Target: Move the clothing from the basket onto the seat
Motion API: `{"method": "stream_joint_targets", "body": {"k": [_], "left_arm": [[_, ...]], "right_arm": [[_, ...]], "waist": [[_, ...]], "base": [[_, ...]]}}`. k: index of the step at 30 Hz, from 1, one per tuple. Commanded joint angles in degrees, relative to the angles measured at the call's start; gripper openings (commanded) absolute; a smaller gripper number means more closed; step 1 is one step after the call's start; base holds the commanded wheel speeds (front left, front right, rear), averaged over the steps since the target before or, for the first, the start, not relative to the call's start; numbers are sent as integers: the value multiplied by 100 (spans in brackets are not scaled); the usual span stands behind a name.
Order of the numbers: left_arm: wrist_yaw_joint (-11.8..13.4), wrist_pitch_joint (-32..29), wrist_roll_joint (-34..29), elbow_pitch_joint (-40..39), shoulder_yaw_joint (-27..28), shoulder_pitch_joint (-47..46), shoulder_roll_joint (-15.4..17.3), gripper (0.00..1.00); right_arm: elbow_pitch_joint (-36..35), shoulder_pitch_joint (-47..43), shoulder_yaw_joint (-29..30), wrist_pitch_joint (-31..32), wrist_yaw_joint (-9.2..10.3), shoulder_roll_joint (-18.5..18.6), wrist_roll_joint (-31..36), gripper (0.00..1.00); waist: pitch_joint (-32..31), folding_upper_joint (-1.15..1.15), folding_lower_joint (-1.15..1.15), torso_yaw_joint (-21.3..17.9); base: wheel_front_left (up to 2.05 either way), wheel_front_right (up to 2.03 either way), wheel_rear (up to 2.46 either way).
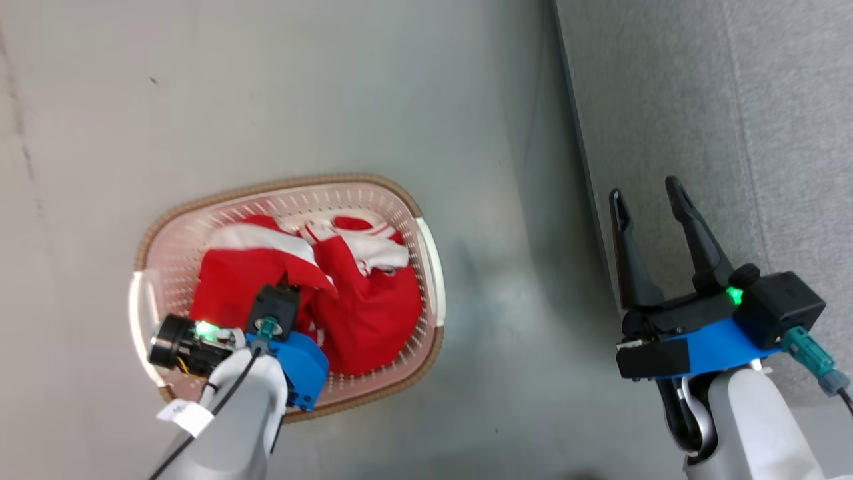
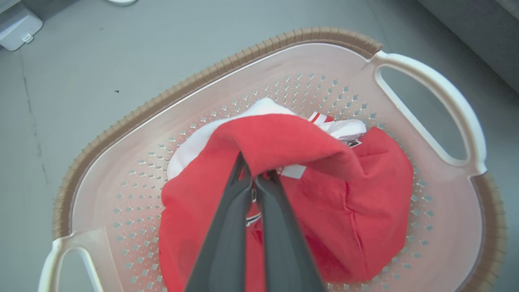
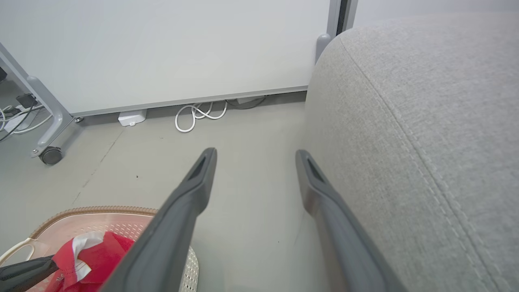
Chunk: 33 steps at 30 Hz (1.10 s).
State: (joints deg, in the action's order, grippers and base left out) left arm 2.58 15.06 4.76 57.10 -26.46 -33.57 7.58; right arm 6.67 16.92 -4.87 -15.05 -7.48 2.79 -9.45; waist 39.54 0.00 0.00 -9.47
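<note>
The cream-white basket (image 1: 293,183) with its brown rim stands on the floor, and the red-and-white clothing (image 1: 373,313) lies bunched inside it. My left gripper (image 2: 255,180) reaches down into the basket (image 2: 121,170), its fingers closed together on a raised fold of the red clothing (image 2: 284,142). In the right wrist view one of its dark fingers (image 3: 24,271) shows with the clothing (image 3: 101,251). My right gripper (image 1: 644,190) hangs open and empty at the edge of the light-grey seat (image 1: 700,100). From the right wrist, the gripper (image 3: 255,154) is just left of the seat (image 3: 425,121).
Grey floor (image 1: 333,80) lies between basket and seat. Farther back stands a white panel on a wheeled frame (image 3: 50,155), with a coiled white cable (image 3: 194,115) and a small white box (image 3: 131,117) at its foot.
</note>
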Motion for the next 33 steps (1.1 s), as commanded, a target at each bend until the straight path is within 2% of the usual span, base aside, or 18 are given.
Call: {"method": "stream_joint_targets", "body": {"k": [1, 13, 24, 33], "left_arm": [[7, 17, 69, -109, 47, 178, -49, 0], [-352, 18, 248, -881, -35, 958, -251, 0], [-814, 18, 229, -1514, -227, 1079, -309, 0], [-974, 18, 473, -1833, -512, 909, -421, 0]], "right_arm": [[52, -114, 11, -20, -3, 18, 59, 100], [381, -689, 43, -20, -3, 19, 206, 100], [578, -1087, -50, -20, -3, 19, 276, 100], [696, -1359, -200, 28, -3, 19, 251, 100]], "waist": [[-536, 0, 0, 204], [-2119, 0, 0, 674], [-2914, 0, 0, 945], [-3402, 0, 0, 1027]], "base": [[0, 0, 0], [0, 0, 0], [0, 0, 0], [0, 0, 0]]}}
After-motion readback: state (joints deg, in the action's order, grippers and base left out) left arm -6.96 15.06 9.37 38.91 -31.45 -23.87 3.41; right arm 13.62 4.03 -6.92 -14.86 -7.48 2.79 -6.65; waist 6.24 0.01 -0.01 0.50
